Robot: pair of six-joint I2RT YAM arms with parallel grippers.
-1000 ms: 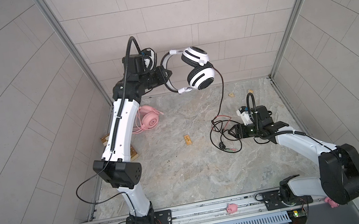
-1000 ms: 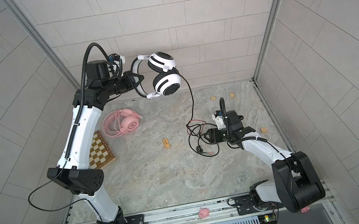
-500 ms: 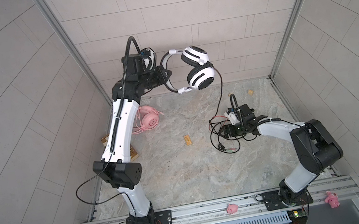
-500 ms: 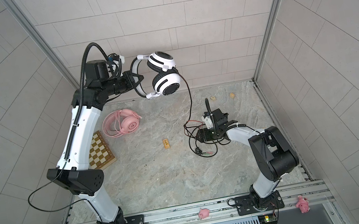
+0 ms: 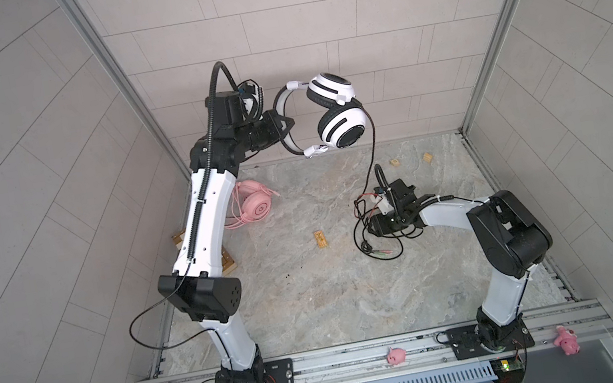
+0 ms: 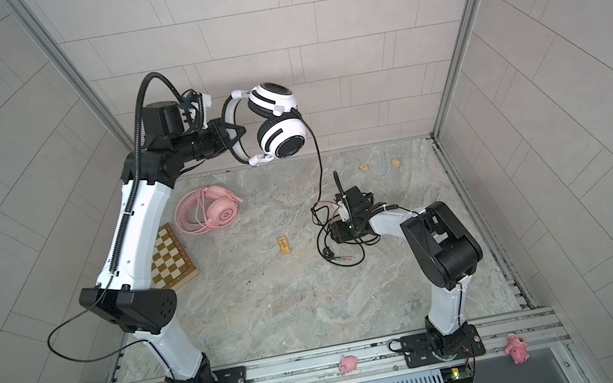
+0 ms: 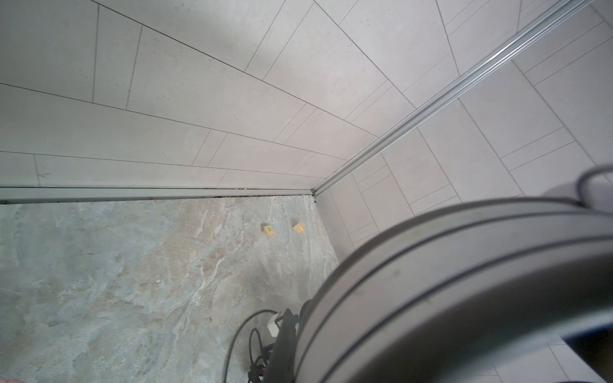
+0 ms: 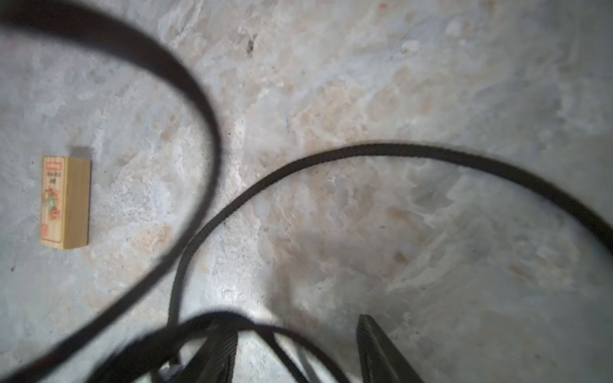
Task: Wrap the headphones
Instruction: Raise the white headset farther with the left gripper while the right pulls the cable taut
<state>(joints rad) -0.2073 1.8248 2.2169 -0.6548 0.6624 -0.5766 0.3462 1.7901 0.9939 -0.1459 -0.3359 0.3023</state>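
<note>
My left gripper (image 5: pixel 282 127) (image 6: pixel 237 132) is shut on the headband of the white-and-black headphones (image 5: pixel 342 127) (image 6: pixel 282 133) and holds them high near the back wall. In the left wrist view that headband (image 7: pixel 464 282) fills the corner beside my left gripper (image 7: pixel 298 328). Their thin black cable (image 5: pixel 372 156) (image 6: pixel 319 165) hangs down to a loose pile on the table. My right gripper (image 5: pixel 373 227) (image 6: pixel 335 234) (image 8: pixel 295 345) sits low in that pile, open, with cable (image 8: pixel 365 149) strands crossing between its fingers. The pink headphones (image 5: pixel 256 205) (image 6: pixel 215 212) lie at the back left.
A chessboard (image 6: pixel 171 261) lies under the left arm. A small wooden block (image 5: pixel 320 239) (image 8: pixel 64 202) sits mid-table. Two wooden cubes (image 5: pixel 395 163) (image 5: pixel 427 157) lie near the back right corner. Pink toy pigs (image 5: pixel 395 356) (image 5: pixel 567 340) rest on the front rail. Tiled walls enclose three sides.
The right arm opened out at the elbow and its gripper slid left into the cable pile. The left arm and the raised headphones have not moved.
</note>
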